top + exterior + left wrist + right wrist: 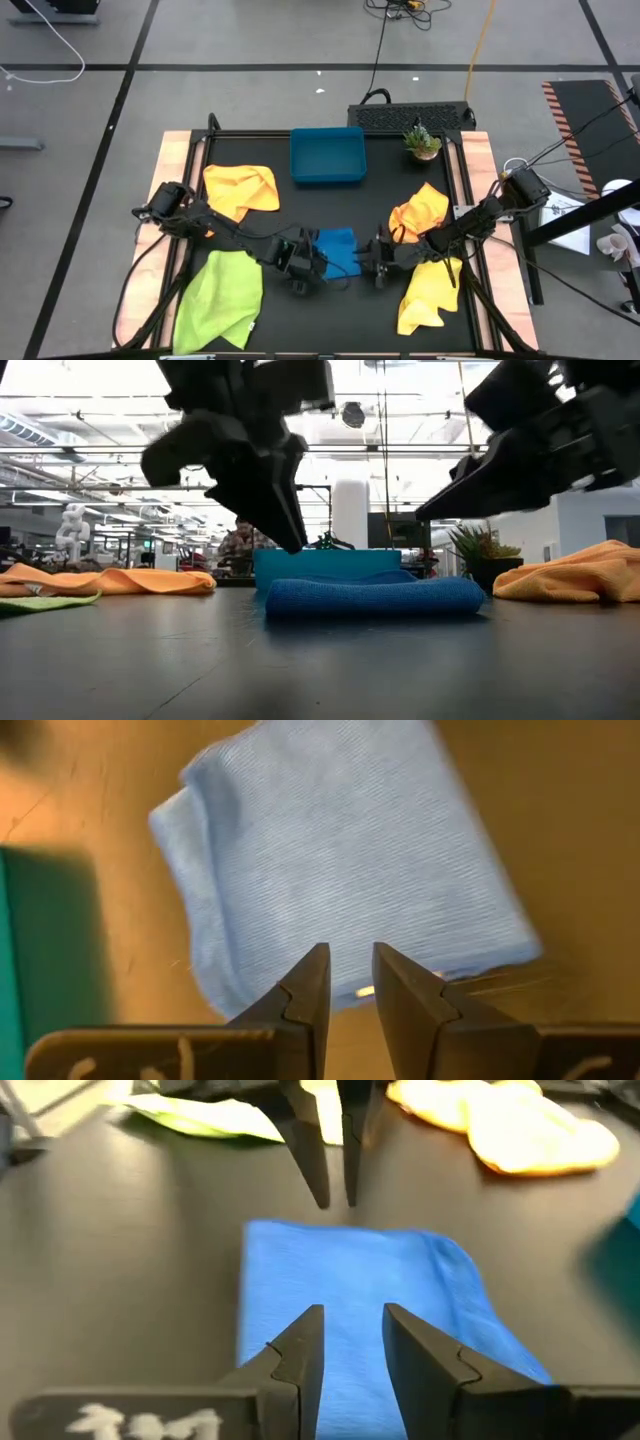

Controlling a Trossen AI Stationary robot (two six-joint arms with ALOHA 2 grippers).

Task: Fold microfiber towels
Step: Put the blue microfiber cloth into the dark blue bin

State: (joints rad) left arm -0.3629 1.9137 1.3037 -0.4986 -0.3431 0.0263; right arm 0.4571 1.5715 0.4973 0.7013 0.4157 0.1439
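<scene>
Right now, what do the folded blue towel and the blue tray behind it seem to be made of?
The blue towel: soft matte cloth, probably microfiber; a fine ribbed weave shows, and its folded edges are rounded. The blue tray: rigid, likely plastic, with straight walls, square corners and a smooth, even surface; its exact material cannot be told.

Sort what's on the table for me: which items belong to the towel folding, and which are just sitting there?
Part of the job:
- blue towel, folded, between both grippers
- orange towel, back left
- lime green towel, front left
- orange towel, right
- yellow towel, front right

Just lying about:
- blue tray
- potted plant
</scene>
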